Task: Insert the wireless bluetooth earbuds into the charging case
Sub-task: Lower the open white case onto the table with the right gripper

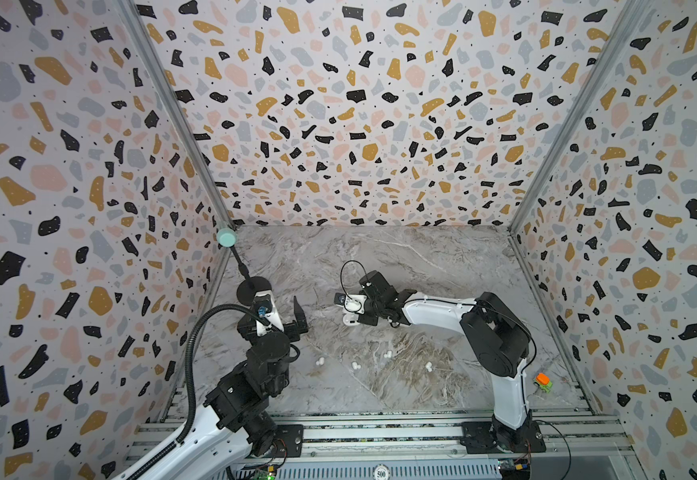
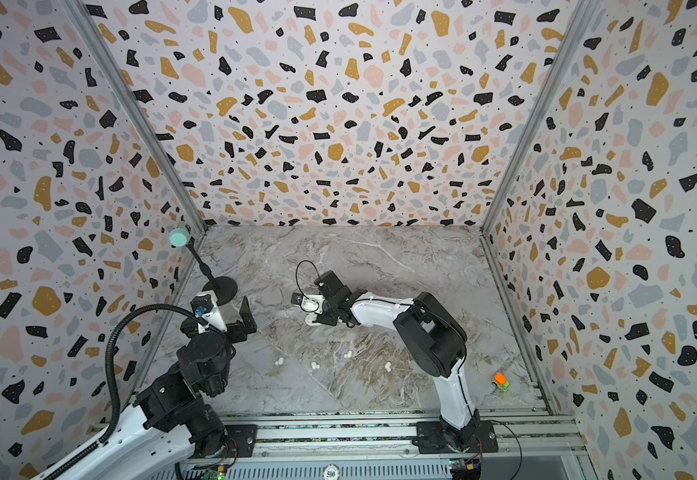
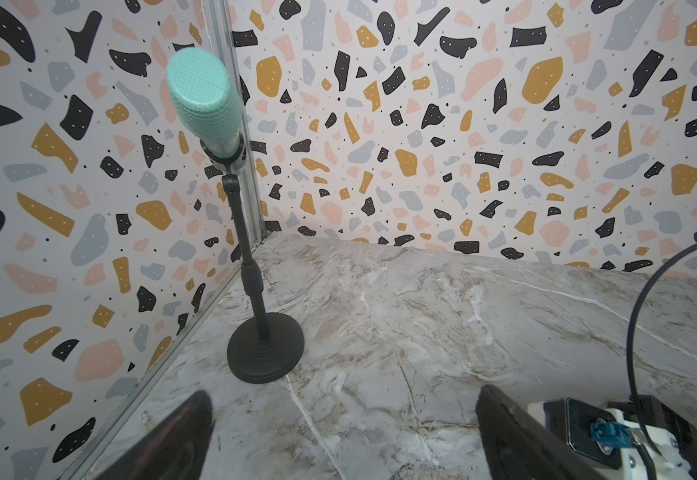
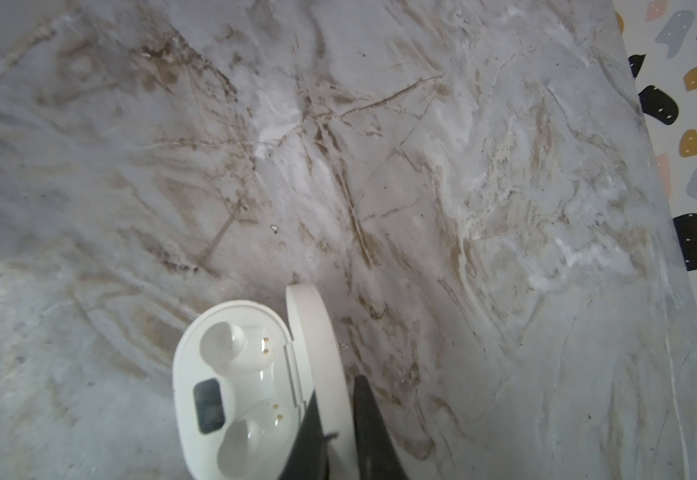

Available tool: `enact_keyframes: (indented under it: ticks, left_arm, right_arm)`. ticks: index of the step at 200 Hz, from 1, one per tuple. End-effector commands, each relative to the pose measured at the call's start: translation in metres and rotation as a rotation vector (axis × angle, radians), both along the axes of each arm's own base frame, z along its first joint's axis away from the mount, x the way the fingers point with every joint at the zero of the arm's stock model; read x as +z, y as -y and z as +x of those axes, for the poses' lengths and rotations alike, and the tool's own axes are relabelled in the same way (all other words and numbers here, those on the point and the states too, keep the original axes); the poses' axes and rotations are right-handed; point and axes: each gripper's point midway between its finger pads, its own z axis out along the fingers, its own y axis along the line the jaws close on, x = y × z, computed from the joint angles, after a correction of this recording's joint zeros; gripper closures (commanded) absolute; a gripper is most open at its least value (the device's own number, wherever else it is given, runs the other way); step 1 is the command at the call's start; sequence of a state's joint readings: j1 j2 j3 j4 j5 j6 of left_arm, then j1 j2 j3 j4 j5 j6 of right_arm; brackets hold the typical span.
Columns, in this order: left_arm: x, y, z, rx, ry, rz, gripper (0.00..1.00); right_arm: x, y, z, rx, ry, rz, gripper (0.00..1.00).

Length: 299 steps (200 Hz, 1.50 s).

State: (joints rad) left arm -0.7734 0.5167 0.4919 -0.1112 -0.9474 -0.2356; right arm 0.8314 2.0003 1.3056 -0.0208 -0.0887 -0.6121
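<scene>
The white charging case (image 4: 234, 395) lies open on the marble table, both of its sockets empty. My right gripper (image 4: 336, 419) is shut on the case's raised lid (image 4: 317, 328), one dark finger on each side. In both top views the case (image 1: 350, 320) (image 2: 311, 319) shows just under the right wrist, near the table's middle. Several tiny white earbuds lie loose nearer the front: (image 1: 320, 361), (image 1: 355, 365), (image 1: 388, 354), (image 1: 428, 366). My left gripper (image 3: 338, 440) hovers wide open and empty at the left, well apart from the earbuds and the case.
A teal-headed microphone (image 1: 227, 237) on a black stand with a round base (image 3: 265, 353) stands in the back left corner, just ahead of the left gripper. A small orange and green toy (image 1: 542, 381) sits at the front right. Patterned walls enclose three sides; aluminium rails (image 1: 380, 432) run along the front.
</scene>
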Motion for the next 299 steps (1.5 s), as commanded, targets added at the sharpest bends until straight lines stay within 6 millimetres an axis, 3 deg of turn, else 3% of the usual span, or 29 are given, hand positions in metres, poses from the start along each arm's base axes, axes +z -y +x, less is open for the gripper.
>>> enact_keyframes:
  ticks: [1,80,299]
  left_arm:
    - [0.009,-0.001,0.001,0.006,0.024,-0.015,0.00]
    - [0.009,-0.002,0.001,0.007,0.025,-0.015,0.00]
    - [0.009,-0.001,0.001,0.001,0.025,-0.016,0.00]
  right_arm:
    - [0.003,-0.001,-0.002,0.008,-0.006,0.016,1.00]
    - [0.004,-0.001,-0.004,0.005,-0.013,0.031,1.00]
    - [0.018,0.010,-0.004,-0.047,-0.008,0.074,0.80]
